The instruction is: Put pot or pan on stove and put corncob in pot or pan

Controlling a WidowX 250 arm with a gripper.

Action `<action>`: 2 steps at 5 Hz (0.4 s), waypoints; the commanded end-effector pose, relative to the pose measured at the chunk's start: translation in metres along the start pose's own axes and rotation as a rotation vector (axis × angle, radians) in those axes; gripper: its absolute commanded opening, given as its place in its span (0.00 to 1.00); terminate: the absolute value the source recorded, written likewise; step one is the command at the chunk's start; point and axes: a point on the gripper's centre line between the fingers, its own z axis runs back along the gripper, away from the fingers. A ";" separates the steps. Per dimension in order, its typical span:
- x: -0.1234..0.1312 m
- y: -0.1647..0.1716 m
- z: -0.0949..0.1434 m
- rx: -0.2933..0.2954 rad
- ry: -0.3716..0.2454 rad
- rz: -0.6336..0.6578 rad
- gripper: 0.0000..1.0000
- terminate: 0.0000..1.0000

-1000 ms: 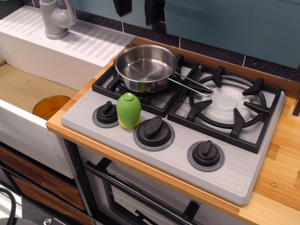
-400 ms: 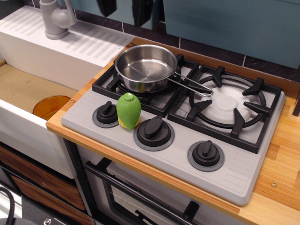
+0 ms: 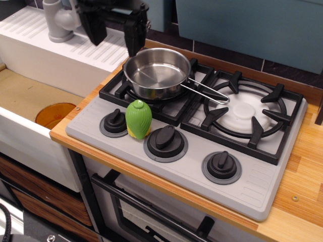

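The steel saucepan (image 3: 156,72) sits on the left burner grate of the grey stove (image 3: 262,186), its wire handle pointing right. It is empty. The green corncob (image 3: 138,119) stands upright on the stove's front panel between the left knob (image 3: 115,121) and the middle knob (image 3: 165,139). My gripper (image 3: 115,36) hangs at the top left, above the white drainboard and left of the pan. Its two black fingers are spread apart and hold nothing.
A white sink unit with a grey faucet (image 3: 59,20) is at the left, with an orange disc (image 3: 54,114) in the basin. The right burner (image 3: 246,109) is bare. A third knob (image 3: 221,165) is at the front right. Wooden counter borders the stove.
My gripper has come down and moved left from the top edge into fuller view, near the pan's left side. The pan and corncob have not moved.
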 end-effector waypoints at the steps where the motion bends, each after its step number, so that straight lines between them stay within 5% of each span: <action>1: 0.004 -0.007 0.007 0.031 -0.031 0.088 1.00 0.00; 2: 0.012 -0.018 0.005 0.039 0.033 0.153 1.00 0.00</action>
